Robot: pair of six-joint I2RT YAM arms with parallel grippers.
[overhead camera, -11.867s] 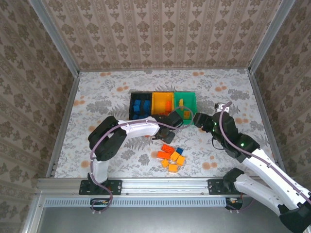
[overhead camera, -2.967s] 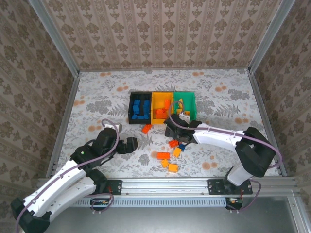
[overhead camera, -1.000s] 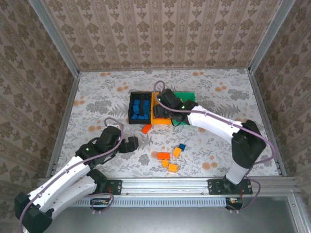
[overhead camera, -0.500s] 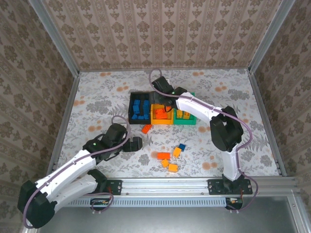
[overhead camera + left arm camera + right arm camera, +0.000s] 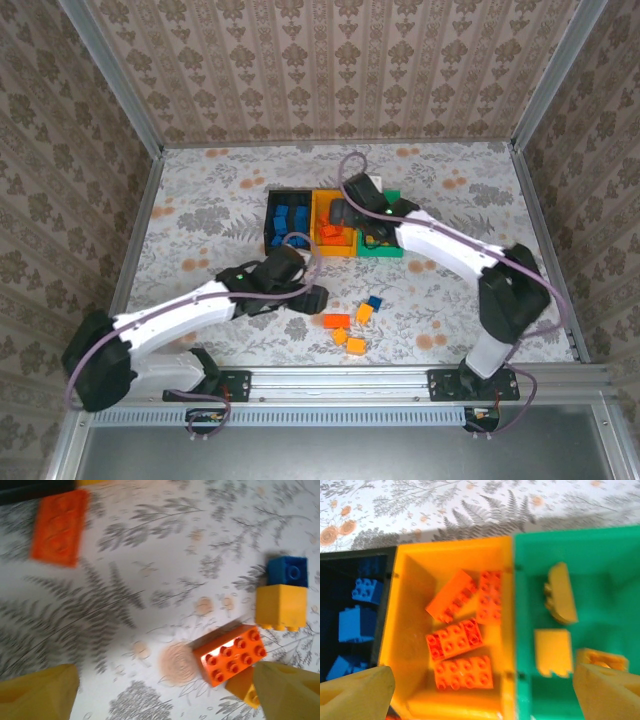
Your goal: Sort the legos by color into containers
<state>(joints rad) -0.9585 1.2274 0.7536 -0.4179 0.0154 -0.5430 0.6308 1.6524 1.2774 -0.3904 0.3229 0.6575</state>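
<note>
Over the middle bin, right gripper spread open, four red-orange bricks inside, left gripper wide open above loose bricks on the flowered table.

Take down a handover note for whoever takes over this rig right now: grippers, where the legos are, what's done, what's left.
Left gripper: open, empty, over the table.
Right gripper: open, empty, above the yellow-orange bin.
Done: blue legos in the black bin, red-orange legos in the yellow-orange bin, yellow legos in the green bin.
Left on the table: a red-orange brick by the black bin, a second red-orange brick, a blue brick, three yellow bricks.
</note>
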